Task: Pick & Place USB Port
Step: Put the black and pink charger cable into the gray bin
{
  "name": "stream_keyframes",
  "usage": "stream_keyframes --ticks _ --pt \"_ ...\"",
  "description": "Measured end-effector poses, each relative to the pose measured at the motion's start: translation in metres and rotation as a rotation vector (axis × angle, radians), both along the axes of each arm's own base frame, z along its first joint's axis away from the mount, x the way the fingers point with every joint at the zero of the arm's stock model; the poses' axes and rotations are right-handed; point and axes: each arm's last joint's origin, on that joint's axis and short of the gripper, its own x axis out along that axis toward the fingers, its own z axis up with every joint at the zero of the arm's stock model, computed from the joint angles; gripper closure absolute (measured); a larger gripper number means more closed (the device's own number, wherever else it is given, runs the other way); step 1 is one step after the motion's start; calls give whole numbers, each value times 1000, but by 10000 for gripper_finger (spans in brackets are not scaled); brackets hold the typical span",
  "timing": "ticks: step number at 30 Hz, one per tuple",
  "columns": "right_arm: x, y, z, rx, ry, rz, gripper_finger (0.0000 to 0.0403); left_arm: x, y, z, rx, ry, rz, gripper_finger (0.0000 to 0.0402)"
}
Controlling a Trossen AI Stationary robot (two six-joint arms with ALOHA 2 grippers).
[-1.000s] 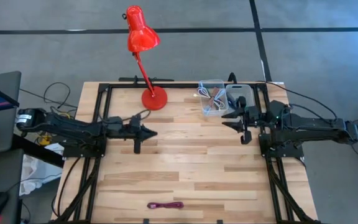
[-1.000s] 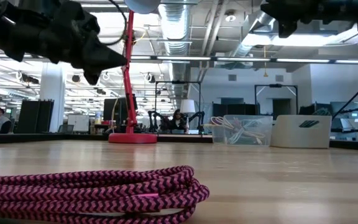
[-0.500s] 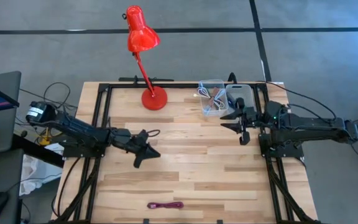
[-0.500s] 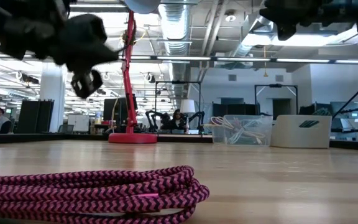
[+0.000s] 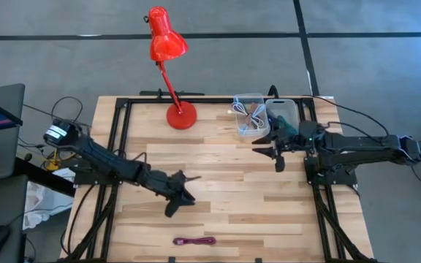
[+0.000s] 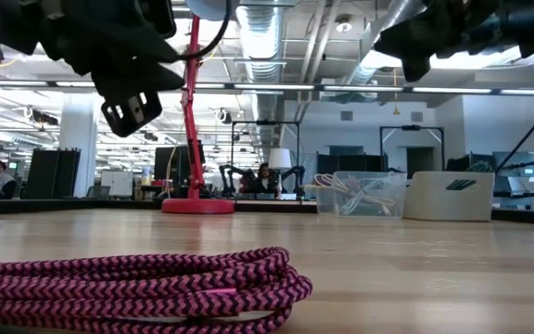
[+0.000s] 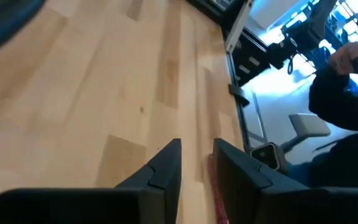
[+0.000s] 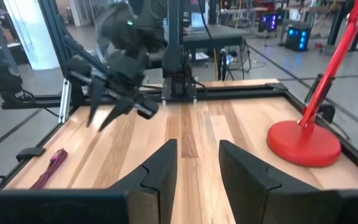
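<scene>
A pink braided cable (image 5: 194, 240) lies bundled flat on the wood close to the table's near edge. It fills the foreground of the low view (image 6: 137, 283). My left gripper (image 5: 187, 190) hangs above the table's middle, slanting down toward the cable (image 7: 215, 190), well short of it. It is open, with nothing between its fingers (image 7: 197, 163). My right gripper (image 5: 263, 148) hovers at the table's right side, pointing left. It is open and empty (image 8: 197, 163), and its view looks across at the left gripper (image 8: 114, 102).
A red desk lamp stands on its round base (image 5: 181, 115) at the far centre. A clear bin of cables (image 5: 248, 115) and a grey bin (image 5: 283, 109) sit at the far right. Black frame rails (image 5: 119, 139) border both sides. A person (image 7: 347, 81) sits beyond the near edge.
My left gripper has swung from the left side toward the table's middle and near edge. It has tipped downward, rolled and opened. My right gripper has edged a little toward the table's left. The cable has not moved.
</scene>
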Motion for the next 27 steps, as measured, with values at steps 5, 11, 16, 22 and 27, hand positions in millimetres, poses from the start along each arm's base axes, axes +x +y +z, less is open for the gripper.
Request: stream_keyframes --ticks 5,11,16,22,27 --pt "2 0 -3 8 17 -1 291 13 -21 -4 -9 33 -39 288" --pt "2 0 -2 5 16 0 291 21 -37 -8 61 191 -82 263" --pt "2 0 -3 6 26 0 291 20 -39 -2 65 411 -106 258" --pt "2 0 -6 11 56 -2 291 28 -44 13 11 385 -119 258" --pt "1 0 -7 12 63 -2 291 34 -44 26 27 265 -184 266"
